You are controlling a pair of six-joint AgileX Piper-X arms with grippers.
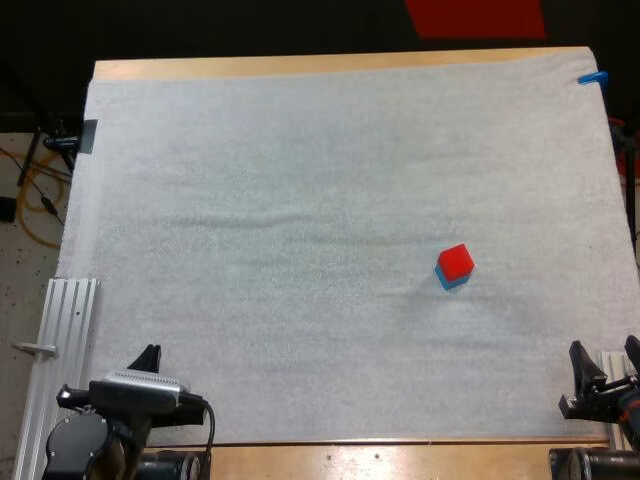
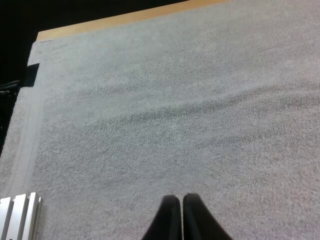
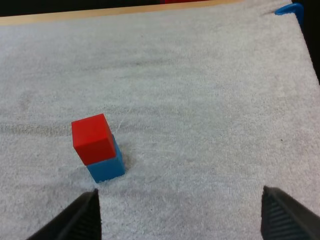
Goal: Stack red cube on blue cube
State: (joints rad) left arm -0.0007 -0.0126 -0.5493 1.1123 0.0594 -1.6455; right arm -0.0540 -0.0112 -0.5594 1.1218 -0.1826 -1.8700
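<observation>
The red cube [image 3: 91, 138] sits on top of the blue cube [image 3: 106, 168], so to my eye the stacking is done. It is not quite square on it, though. It is turned a little and shifted, and a strip of blue shows below it on the side facing the right gripper [image 1: 606, 362].

That gripper stands well apart from the red cube, toward the near edge of the table [image 1: 300, 66]. Its jaws are wide open and hold nothing. The left gripper [image 2: 177, 201] is even farther from the red cube, on the opposite side. Its fingers are pressed together on nothing.

The danger I see is small but real. The red cube has no support except the blue one, and its seat is a bit off. A push from the right arm, if it swings low across the mat [image 1: 300, 200] toward the red cube, would tip it down. A pull on the soft mat could do the same.

There is much open room. Bare mat lies on every side of the red cube. The mat's right edge is the nearest border to it, and the far edge is well away. A low wrinkle crosses the mat to the left of the red cube and does not reach it.
</observation>
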